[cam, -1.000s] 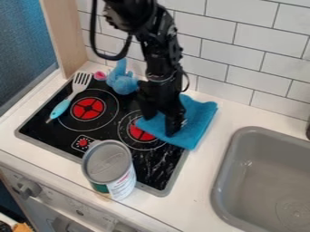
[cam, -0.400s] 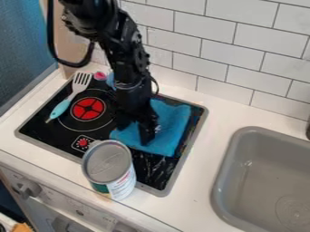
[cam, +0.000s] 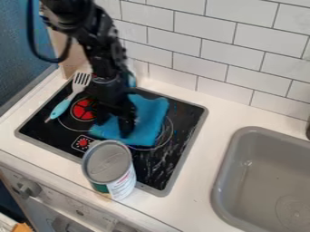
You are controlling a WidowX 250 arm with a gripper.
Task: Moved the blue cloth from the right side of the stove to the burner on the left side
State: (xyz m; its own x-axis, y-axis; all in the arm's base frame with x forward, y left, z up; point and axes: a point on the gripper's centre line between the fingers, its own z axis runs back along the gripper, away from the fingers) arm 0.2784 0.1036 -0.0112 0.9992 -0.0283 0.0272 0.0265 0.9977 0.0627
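The gripper (cam: 115, 129) hangs low over the middle of the stove, its tips at the blue cloth. It hides part of the cloth, and whether it is shut on it cannot be made out. The blue cloth (cam: 148, 118) lies across the middle of the black stove top (cam: 181, 118), its lower left corner close to the left burner. Part of the red left burner (cam: 82, 109) shows just left of the arm. The right burner's ring is partly covered by the cloth.
A can (cam: 109, 168) stands at the stove's front edge, just below the cloth. A spatula (cam: 70, 97) lies along the stove's left side. The grey sink (cam: 266, 181) is at the right, and a tiled wall rises behind.
The gripper and the blue cloth have moved left together across the stove. The cloth's right part has come off the counter at the stove's right edge, and the right side of the stove is uncovered.
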